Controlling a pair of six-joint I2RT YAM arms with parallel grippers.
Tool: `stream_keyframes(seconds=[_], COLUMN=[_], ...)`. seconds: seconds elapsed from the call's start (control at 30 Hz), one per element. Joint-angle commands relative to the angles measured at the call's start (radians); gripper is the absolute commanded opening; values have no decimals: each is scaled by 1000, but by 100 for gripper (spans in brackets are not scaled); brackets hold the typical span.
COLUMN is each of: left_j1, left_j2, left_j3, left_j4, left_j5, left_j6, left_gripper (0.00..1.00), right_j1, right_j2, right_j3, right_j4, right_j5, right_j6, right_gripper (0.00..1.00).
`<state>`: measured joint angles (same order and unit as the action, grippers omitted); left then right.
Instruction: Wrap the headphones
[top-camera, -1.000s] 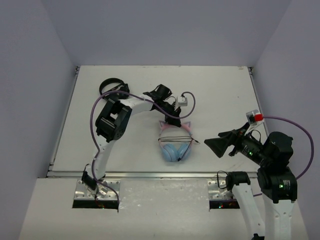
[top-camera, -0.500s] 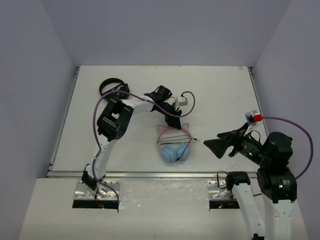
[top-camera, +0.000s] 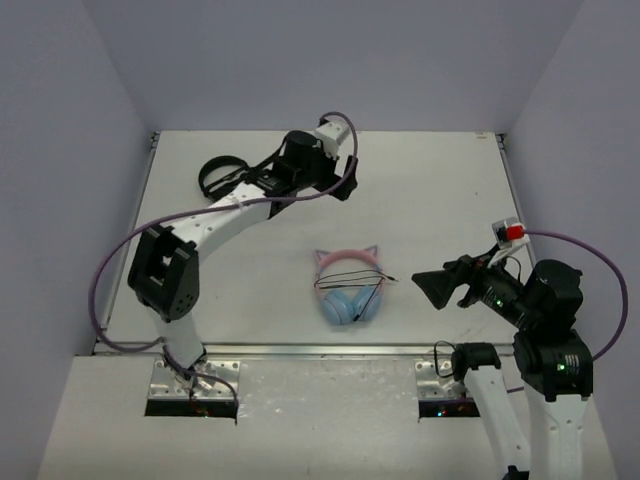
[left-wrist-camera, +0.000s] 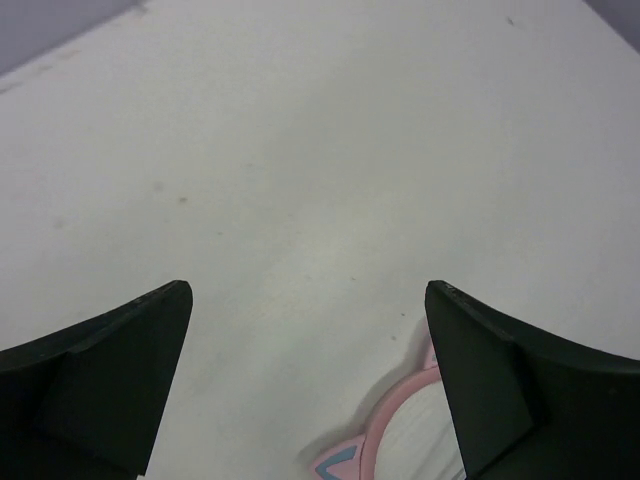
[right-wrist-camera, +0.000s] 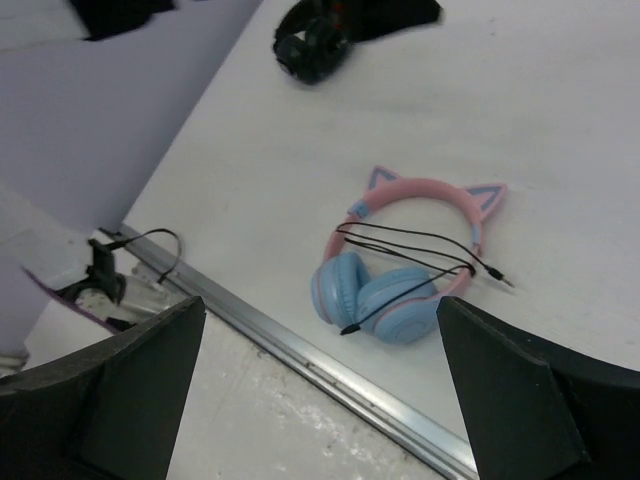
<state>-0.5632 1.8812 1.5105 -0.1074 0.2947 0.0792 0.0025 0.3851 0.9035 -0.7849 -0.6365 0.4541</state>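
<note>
Closest to me, a metal rail (top-camera: 300, 348) runs along the near edge of the white table (top-camera: 450, 190). Just past it on the right side, the right gripper (top-camera: 432, 287) hangs over the table and points left toward the middle. Its jaws stand wide apart with nothing between them. From its wrist camera I can look between the two dark fingers (right-wrist-camera: 110, 380) at the headphones.

The headphones (top-camera: 348, 285) lie flat near the middle of the table, somewhat toward the front and just left of the right gripper, and nothing touches them. The two light blue ear cups (right-wrist-camera: 375, 290) are folded in together at the near end. The pink headband (right-wrist-camera: 420, 192) arches away from me, its cat ears at the far side. The thin black cable (right-wrist-camera: 400, 240) is strung in a few strands across the opening of the band and over the cups. Its plug (right-wrist-camera: 505, 282) pokes out past the band on the right. I cannot tell whether the cable passes underneath.

Farther back, the left arm reaches across to the far half of the table. The left gripper (top-camera: 340, 187) is well clear of the headphones, its jaws spread fully and holding nothing. Its wrist camera shows bare table, with only a sliver of pink band at the bottom.

At the far left lies a pair of all-black headphones (top-camera: 218, 175), beside that arm.
</note>
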Motion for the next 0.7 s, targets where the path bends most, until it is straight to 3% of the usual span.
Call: stream_keyframes(seconds=[0.0,0.07,0.13,0.2,0.37,0.53,0.67], left_j1=[28,43,37,39,42,42,40], left_j2=[-292,-411,-578,-750,-1123,-1289,-1369], left_j3=[-77,-177,-243,-280,-435,-528,-644], left_j4=[-1,-70,-193,-324,-452,-523,-486], left_j5=[-620,-695,-884,-1007,-1169,-1290,-1228], left_j6=[-300,-367,-422,-467,-443,-385,-412], left_gripper=[100,100,100,100,100,100,100], right_j1=[2,2,2,19,100,209,278], right_j2=[38,57,83,87,100,117,103], right_j3=[29,73,106,127,124,120,114], right_j4=[-37,-97,-132,-145,-151,-171,-177], right_j5=[191,341,496,550,682,849,916], right_j6=[-96,-132,-163,-172,-198,-212,-219], right_gripper=[99,99,99,99,99,99,99])
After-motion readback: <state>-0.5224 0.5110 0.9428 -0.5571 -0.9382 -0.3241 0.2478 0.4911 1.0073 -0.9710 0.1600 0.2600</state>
